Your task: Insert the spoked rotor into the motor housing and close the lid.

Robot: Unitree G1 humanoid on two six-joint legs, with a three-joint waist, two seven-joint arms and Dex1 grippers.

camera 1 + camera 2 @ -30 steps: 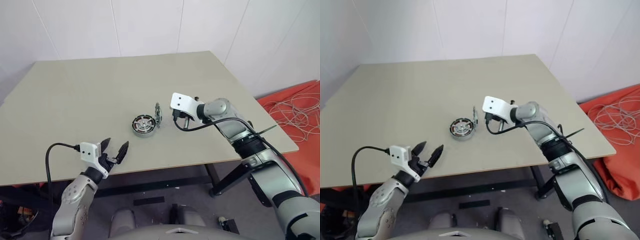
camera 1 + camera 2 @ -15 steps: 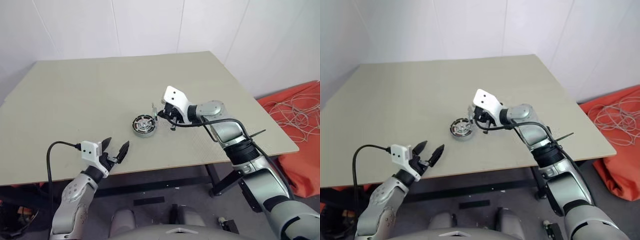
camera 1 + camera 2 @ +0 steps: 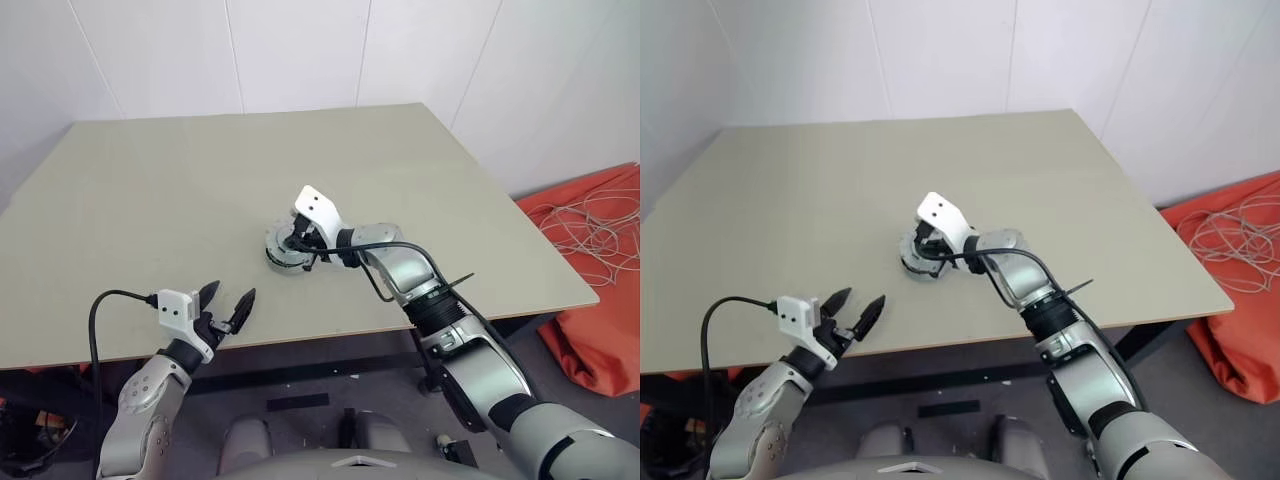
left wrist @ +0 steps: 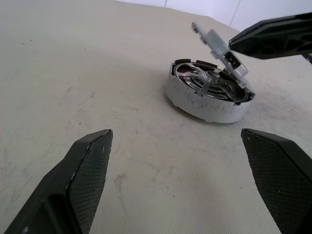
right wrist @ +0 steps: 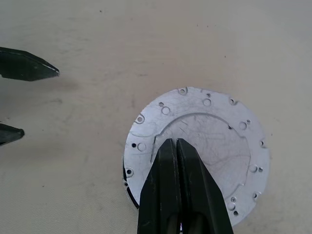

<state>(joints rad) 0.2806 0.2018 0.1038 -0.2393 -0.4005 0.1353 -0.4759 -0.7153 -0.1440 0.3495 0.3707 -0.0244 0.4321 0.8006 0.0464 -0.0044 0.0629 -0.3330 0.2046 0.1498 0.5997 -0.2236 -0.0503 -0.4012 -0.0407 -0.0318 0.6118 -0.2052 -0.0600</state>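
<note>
Beige tabletop [image 3: 150,180], left to right: black-fingered left hand [image 3: 232,296] hovering at the near edge, jaws released, wide and empty, well apart from the work. At centre, short round white-walled motor housing [image 4: 204,100] with copper windings, dark spoked metal rotor [image 4: 210,82] already seated inside. Just over it, round silver-grey metal lid [image 5: 209,126], tilted, one edge down at the housing's rim on the right arm's side, the other raised, not yet flat. Right hand [image 5: 176,144] reaching in from the right, jaws shut and empty, fingertips pushing against the lid's outer face. Likely next: lid tipped level and lowered straight onto the housing directly beneath, a job for the nearer right arm.
</note>
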